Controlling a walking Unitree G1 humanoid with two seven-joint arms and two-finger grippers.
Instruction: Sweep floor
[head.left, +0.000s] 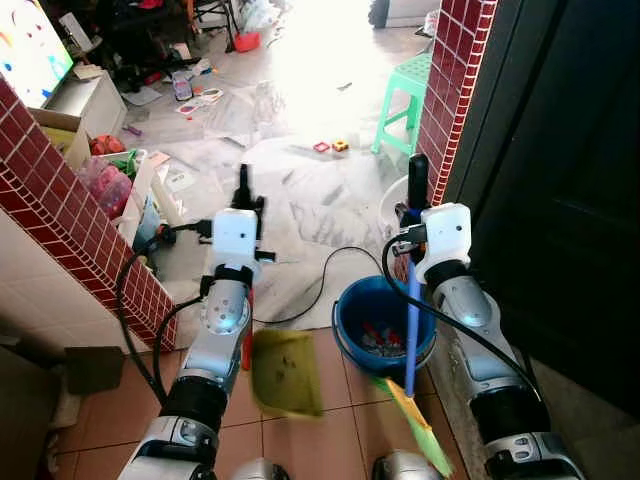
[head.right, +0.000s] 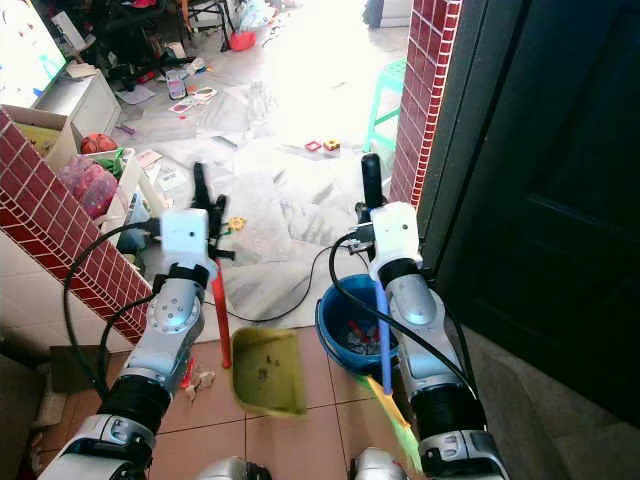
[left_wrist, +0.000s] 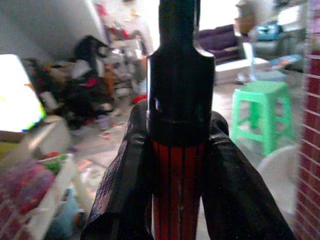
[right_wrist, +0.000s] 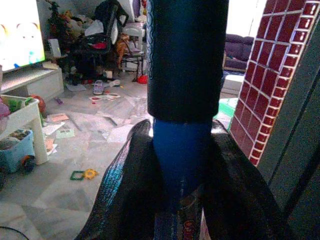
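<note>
Green dustpan (head.right: 266, 372) hangs low off its red handle (head.right: 220, 320), left gripper (left_wrist: 177, 165) pinching the top; right gripper (right_wrist: 182, 170) clamps the blue broom (head.left: 410, 330), bristles down by the near tiles. Looks like a carry, pan tipped beside the blue bucket (head.left: 350, 320). Tight here: brick wall (head.left: 60, 220) left, dark door (head.left: 560, 180) right, cable (head.left: 320, 285) ahead; open floor (head.left: 310, 90) lies far
</note>
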